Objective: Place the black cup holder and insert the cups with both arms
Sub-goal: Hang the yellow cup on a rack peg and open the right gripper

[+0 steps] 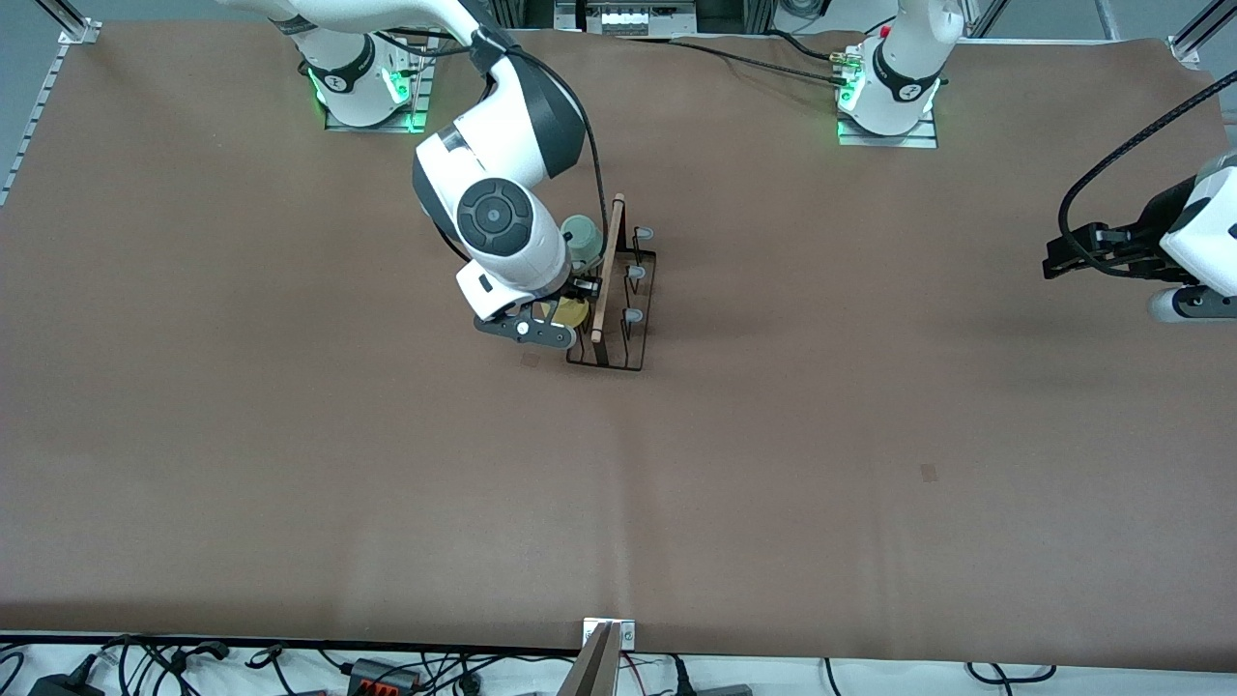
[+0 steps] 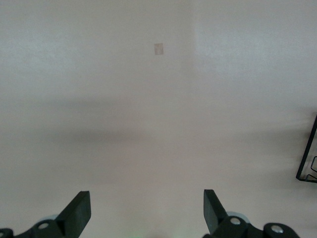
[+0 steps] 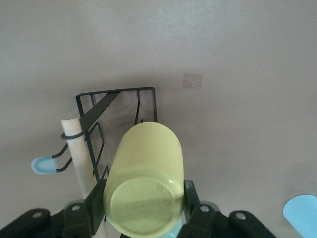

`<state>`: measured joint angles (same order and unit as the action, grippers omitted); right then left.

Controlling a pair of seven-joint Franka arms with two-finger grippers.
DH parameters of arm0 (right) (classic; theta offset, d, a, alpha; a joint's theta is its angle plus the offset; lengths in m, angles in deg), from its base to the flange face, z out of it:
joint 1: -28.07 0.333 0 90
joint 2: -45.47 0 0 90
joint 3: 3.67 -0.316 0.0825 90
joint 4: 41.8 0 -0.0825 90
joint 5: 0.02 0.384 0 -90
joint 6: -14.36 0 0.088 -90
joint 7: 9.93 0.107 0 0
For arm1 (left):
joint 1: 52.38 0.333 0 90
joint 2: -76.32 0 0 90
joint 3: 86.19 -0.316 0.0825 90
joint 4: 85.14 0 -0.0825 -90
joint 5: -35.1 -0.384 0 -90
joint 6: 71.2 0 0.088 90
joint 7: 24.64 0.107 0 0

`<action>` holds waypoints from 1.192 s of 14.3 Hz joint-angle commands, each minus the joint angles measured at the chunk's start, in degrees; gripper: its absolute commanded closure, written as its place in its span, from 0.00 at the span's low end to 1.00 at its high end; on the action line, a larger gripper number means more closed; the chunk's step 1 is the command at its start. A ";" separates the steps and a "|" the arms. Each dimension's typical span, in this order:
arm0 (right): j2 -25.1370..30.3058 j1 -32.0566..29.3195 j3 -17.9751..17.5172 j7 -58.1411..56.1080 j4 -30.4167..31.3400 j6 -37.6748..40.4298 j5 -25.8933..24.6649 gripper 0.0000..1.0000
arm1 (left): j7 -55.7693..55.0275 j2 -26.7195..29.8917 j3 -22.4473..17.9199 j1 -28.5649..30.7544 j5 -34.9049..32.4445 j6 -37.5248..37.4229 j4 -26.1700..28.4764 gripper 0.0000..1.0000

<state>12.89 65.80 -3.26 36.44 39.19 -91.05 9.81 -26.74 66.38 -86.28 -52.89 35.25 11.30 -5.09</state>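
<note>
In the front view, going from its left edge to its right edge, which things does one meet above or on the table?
Right end effector shut on the yellow cup → black cup holder's wooden rod handle → its pale-tipped pegs → small tape mark → left end effector, open, waiting.

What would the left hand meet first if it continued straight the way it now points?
Probably only the bare brown table. The open left hand has nothing between its fingers, and the black cup holder sits off to the edge, outside that line.

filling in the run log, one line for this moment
right gripper: shut on yellow cup at black cup holder | left gripper: open, waiting
</note>
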 commanded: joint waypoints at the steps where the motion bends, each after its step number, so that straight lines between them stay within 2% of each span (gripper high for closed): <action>1: -0.46 0.23 0.21 0.57 0.31 -1.37 0.63 0.78 | -0.36 1.24 -0.44 -0.10 1.34 0.03 1.34 0.00; 7: -2.22 0.23 0.29 -0.22 0.31 -2.17 0.63 0.76 | -0.36 1.24 -0.44 -0.10 1.43 0.03 1.34 0.00; 8: -2.22 0.23 0.29 0.04 0.31 -2.17 0.54 0.57 | -0.36 1.24 -0.44 -0.10 1.43 0.03 1.34 0.00; 9: -2.22 0.23 0.21 0.57 0.31 -2.17 0.46 0.01 | -0.36 1.24 -0.44 -0.10 1.43 0.03 1.34 0.00; 17: -1.78 1.72 0.21 0.92 -0.22 -6.12 0.37 0.00 | -0.36 1.24 -0.44 -0.10 1.34 0.03 1.34 0.00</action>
<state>10.62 66.16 -3.21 36.49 39.14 -95.86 9.81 -26.74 66.38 -86.28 -52.89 35.25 11.30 -5.09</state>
